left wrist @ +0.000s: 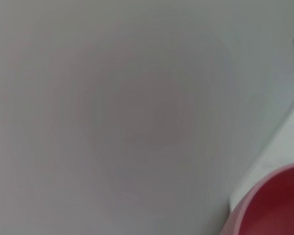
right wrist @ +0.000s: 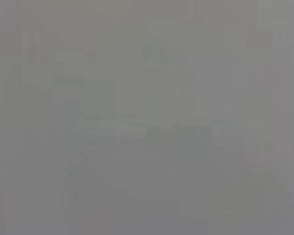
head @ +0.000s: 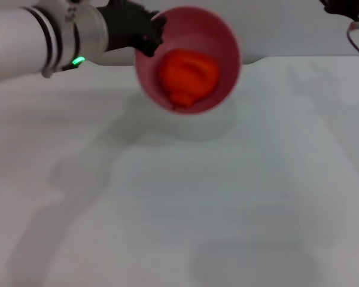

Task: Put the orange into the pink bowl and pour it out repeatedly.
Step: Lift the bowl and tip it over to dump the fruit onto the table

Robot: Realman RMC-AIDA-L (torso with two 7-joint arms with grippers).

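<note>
The bare white bench (head: 179, 227) fills the near part of the head view, a plain pale surface with soft grey shadows across it, one of them lying under the bowl. Above its far part, lifted off the surface, is the round, deep, glossy pink plastic bowl (head: 221, 42), tipped so that its open mouth faces the head camera. Inside it, against the lower part of the tilted wall and close to the lower rim, lies the small bright orange-red lumpy toy orange (head: 188, 75), wholly within the bowl. The left pincer (head: 148, 33), black, at the end of the white and silver left arm with a green light on its wrist ring, meets the bowl at the rim on the robot's left and holds it up there, its fingers closed on the rim. In the left wrist view a curved piece of the same pink rim (left wrist: 272, 205) shows in one corner before a pale, blurred surface. The right pincer shows only as a dark sliver with a thin cable at the far right corner of the head view, well apart from the bowl; whether it is wide or narrow I cannot tell. The right wrist view gives only a flat grey field.
</note>
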